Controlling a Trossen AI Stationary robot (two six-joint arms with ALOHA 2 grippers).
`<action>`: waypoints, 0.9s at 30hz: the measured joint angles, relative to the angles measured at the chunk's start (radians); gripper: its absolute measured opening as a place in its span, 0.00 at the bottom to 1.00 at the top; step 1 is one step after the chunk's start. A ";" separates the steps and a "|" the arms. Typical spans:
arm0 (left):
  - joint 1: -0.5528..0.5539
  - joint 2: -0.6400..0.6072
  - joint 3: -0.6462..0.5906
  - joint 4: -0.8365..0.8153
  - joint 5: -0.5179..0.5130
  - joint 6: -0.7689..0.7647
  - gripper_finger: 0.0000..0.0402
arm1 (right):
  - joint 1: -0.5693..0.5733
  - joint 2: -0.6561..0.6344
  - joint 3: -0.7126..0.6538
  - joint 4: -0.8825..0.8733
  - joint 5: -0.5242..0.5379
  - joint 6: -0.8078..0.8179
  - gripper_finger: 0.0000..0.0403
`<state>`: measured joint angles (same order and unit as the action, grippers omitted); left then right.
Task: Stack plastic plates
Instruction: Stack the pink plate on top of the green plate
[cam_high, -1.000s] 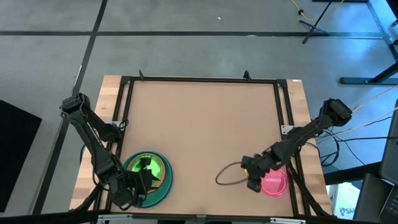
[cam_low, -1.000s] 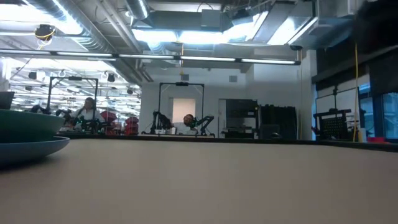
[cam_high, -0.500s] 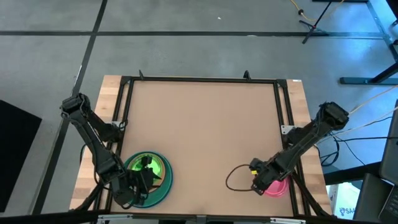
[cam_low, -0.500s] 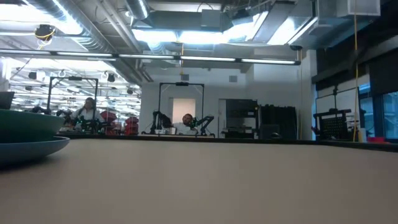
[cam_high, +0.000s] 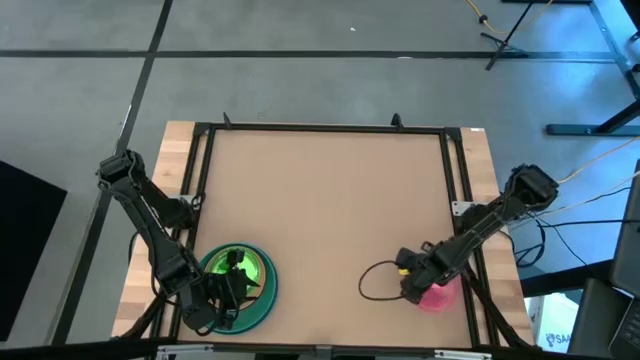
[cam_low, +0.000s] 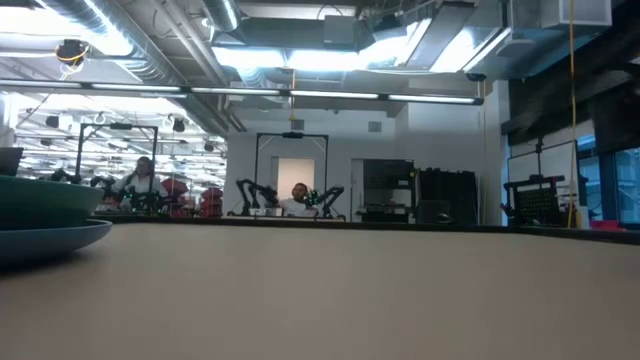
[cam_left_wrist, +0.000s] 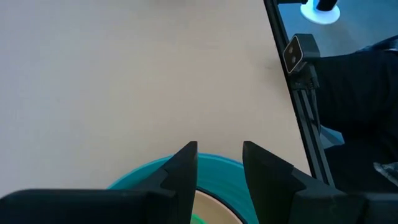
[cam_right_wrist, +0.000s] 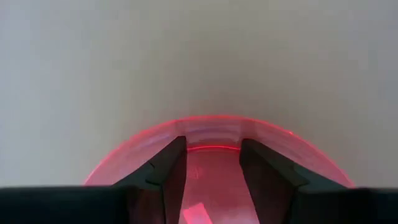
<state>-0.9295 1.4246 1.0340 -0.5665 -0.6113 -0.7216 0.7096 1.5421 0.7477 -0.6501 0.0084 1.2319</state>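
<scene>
Your right gripper (cam_high: 415, 288) has slid back toward the stack (cam_high: 238, 277) over the last half second, after having drifted away from it toward the near right corner of the table (cam_high: 330, 190) the half second before; the small pink plate (cam_high: 438, 295) has stayed in about the same place and now lies mostly hidden under the wrist, well apart from the stack on the far side of the table's near edge. In the right wrist view the fingers (cam_right_wrist: 166, 169) stand narrowly parted with the pink plate's (cam_right_wrist: 217, 134) rim between them, but they are still part open and not holding it, and contact itself is not plain. That back-and-forth reads to me as lining up for a grip rather than a lift, and the plate looks no nearer to being placed. Your left gripper (cam_high: 228, 290) has not shifted; it rests over the stack, where a green plate (cam_high: 237, 267) sits on top with a peach rim and the teal plate (cam_high: 262, 300) showing around it. In the left wrist view its fingers (cam_left_wrist: 183, 171) are narrowly apart over the teal rim (cam_left_wrist: 217, 165), gripping nothing that I can see. The low view shows the teal and blue plates (cam_low: 50, 225) at the table's edge, unmoved. A loop of dark cable (cam_high: 378, 283) lies just beside the right gripper on the stack side; it could snag as you carry across. Part of a printed label shows on a box beyond the table, at the lower right of the high view.
</scene>
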 joint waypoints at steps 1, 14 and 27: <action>0.000 0.000 0.000 -0.001 0.000 0.000 0.30 | -0.017 0.003 -0.001 0.029 0.026 -0.041 0.38; 0.009 0.000 0.000 0.002 -0.007 0.025 0.30 | -0.253 0.006 0.005 0.423 0.402 -0.597 0.38; 0.009 0.000 -0.001 0.001 -0.059 0.026 0.30 | 0.010 -0.046 0.084 0.210 0.268 -0.576 0.38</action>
<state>-0.9203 1.4246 1.0332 -0.5652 -0.6704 -0.6954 0.7199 1.4965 0.8316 -0.4399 0.2761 0.6556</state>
